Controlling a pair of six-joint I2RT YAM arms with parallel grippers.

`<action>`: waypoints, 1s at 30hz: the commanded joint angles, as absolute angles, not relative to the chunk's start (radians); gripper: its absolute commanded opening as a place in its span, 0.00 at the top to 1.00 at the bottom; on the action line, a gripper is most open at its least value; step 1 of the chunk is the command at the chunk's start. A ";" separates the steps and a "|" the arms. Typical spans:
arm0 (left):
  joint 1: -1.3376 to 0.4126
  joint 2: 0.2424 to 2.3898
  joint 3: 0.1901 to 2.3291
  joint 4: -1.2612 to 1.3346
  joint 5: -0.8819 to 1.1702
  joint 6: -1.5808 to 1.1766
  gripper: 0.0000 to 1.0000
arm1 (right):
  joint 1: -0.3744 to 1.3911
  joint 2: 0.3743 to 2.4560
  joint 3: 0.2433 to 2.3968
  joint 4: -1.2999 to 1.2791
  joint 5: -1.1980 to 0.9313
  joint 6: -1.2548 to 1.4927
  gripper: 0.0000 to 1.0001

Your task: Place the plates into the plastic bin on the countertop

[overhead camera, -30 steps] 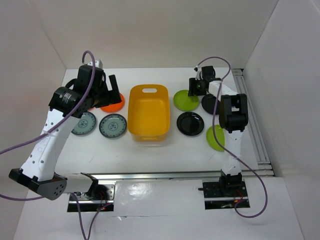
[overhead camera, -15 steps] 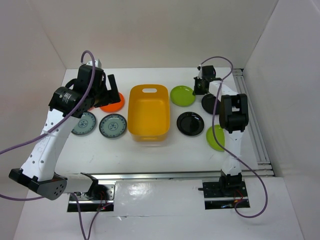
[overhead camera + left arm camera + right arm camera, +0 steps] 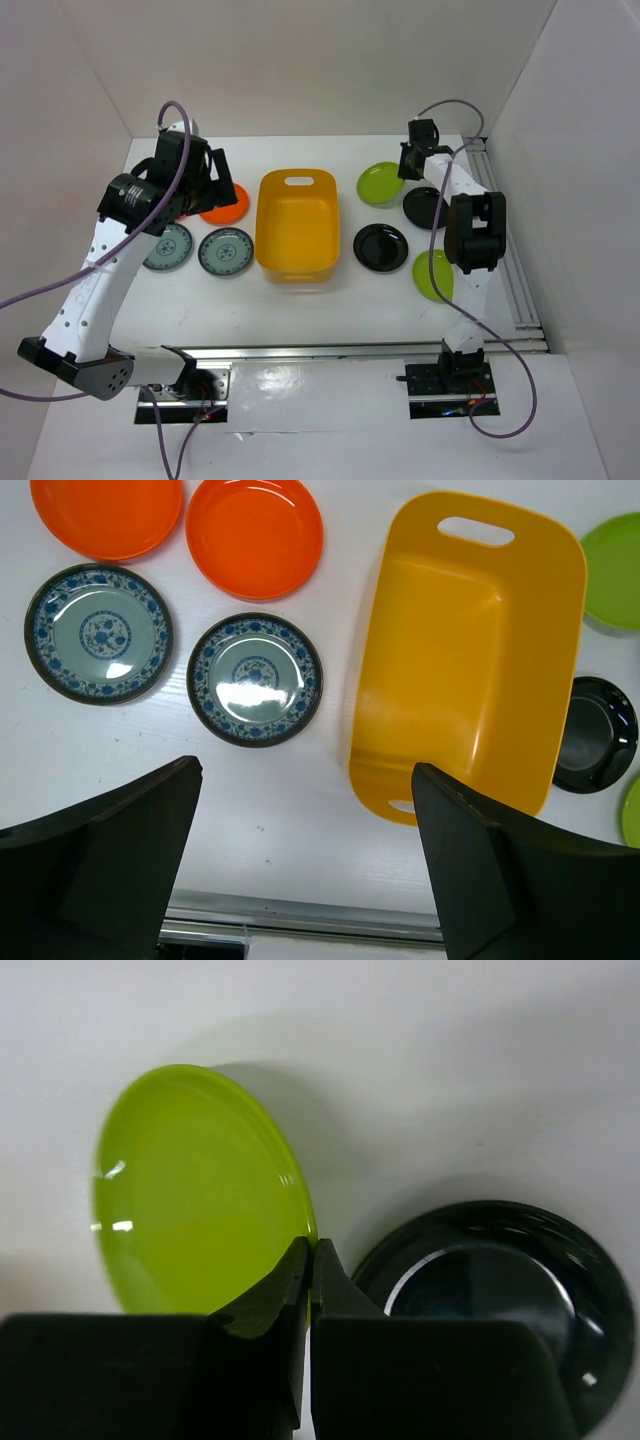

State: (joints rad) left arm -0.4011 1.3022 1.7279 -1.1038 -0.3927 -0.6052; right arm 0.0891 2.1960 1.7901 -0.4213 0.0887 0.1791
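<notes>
My right gripper (image 3: 310,1252) is shut on the right rim of a lime green plate (image 3: 200,1190), which hangs tilted a little above the countertop (image 3: 300,310) at the back right (image 3: 381,183). A glossy black plate (image 3: 500,1300) lies just beside it. The yellow-orange plastic bin (image 3: 297,225) stands in the middle with nothing in it. My left gripper (image 3: 218,175) is open, high over the left side, with nothing between its fingers (image 3: 130,860). Below it lie two orange plates (image 3: 255,535) and two grey-blue patterned plates (image 3: 255,679).
A second black plate (image 3: 381,247) lies right of the bin. Another lime green plate (image 3: 432,275) sits by the right arm's forearm. White walls close in the back and sides. A metal rail (image 3: 350,350) runs along the near edge.
My right gripper has closed on the lime green plate's rim and carried it up and toward the back right. The left arm has barely moved.
</notes>
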 commanded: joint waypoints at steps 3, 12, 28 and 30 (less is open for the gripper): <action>-0.396 1.302 1.766 -1.126 -0.419 -0.620 0.00 | 0.103 1.997 1.816 -0.457 0.227 0.213 1.00; -0.305 1.322 1.747 -1.126 -0.359 -0.656 0.00 | 0.218 1.769 1.827 -0.455 0.239 0.225 1.00; 0.115 1.589 1.919 -1.063 -0.097 -0.646 0.00 | 0.588 1.744 1.634 -0.373 0.080 0.206 1.00; 0.170 1.618 1.919 -1.040 -0.069 -0.646 0.00 | 0.597 1.758 1.611 -0.359 0.048 0.195 1.00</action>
